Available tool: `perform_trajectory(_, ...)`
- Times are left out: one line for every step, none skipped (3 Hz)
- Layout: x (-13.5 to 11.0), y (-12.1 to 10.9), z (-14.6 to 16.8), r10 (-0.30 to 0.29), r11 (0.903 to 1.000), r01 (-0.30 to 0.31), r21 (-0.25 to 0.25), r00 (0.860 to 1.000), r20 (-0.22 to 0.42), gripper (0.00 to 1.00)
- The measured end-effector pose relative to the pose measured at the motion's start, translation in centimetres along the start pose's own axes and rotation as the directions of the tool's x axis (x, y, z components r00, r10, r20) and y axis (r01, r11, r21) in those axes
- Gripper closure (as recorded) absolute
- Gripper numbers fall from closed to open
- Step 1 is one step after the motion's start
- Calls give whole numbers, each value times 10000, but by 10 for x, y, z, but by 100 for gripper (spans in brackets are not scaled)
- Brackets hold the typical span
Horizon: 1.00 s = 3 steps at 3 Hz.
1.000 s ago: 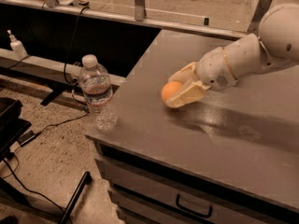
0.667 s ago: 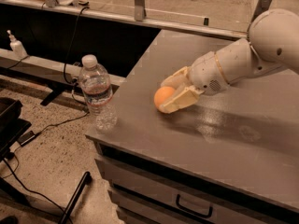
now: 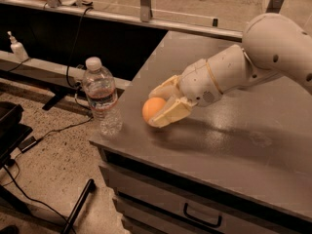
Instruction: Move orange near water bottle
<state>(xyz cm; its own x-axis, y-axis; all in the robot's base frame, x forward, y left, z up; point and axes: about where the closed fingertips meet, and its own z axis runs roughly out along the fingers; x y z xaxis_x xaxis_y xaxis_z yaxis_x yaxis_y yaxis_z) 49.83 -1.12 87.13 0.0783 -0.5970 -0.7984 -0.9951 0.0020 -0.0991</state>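
The orange is a small round orange fruit held between the two pale fingers of my gripper, just above the grey tabletop. The gripper is shut on it, reaching in from the right on the white arm. The water bottle is clear ribbed plastic with a white cap and a red-banded label. It stands upright at the table's front left corner, a short way left of the orange, with a small gap between them.
The grey table has drawers below with a handle. Its left edge drops to a speckled floor with cables. A small white pump bottle stands on a ledge at far left.
My gripper has carried the orange leftward and toward the front of the table, closing the gap to the water bottle. The bottle has not moved.
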Motion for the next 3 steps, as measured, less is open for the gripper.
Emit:
perform_trajectory(0, 0, 0, -3, 10000, 3, 4, 10000, 5, 100)
perform_trajectory(-13, 0, 12, -149, 9994, 139, 310, 9993, 330, 100)
perform_trajectory(-24, 2, 20, -285, 9984, 254, 511, 9977, 607, 100)
